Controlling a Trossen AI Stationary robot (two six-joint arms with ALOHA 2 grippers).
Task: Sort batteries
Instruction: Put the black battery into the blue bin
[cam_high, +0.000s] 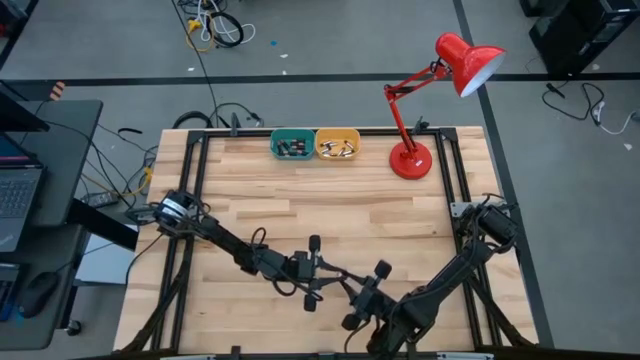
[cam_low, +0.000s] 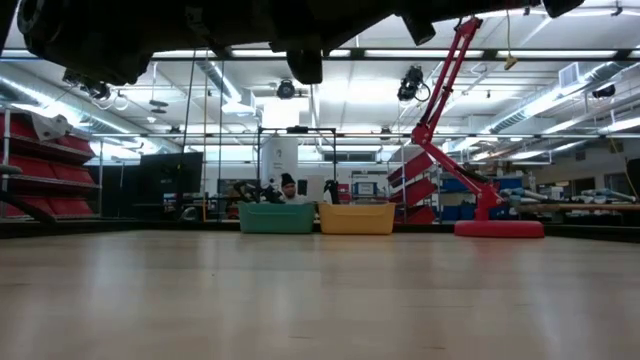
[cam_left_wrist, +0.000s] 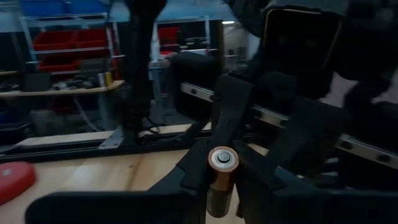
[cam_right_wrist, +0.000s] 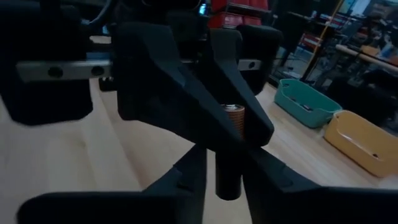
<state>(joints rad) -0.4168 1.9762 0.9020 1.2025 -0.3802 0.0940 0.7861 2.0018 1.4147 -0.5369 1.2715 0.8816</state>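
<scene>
Left fingers (cam_left_wrist: 186, 186) and right fingers (cam_right_wrist: 186, 180) pinching one battery (cam_left_wrist: 222, 180), mid-air

The table (cam_high: 330, 200) is bright and evenly lit from above, with only soft shadows under the arms. In the low view, long ceiling lights (cam_low: 560, 100) glare white far back in the room, and the arm parts hanging close overhead look black. Both wrist views are dim, and the near dark fingers (cam_right_wrist: 186, 112) look blurry.
</scene>
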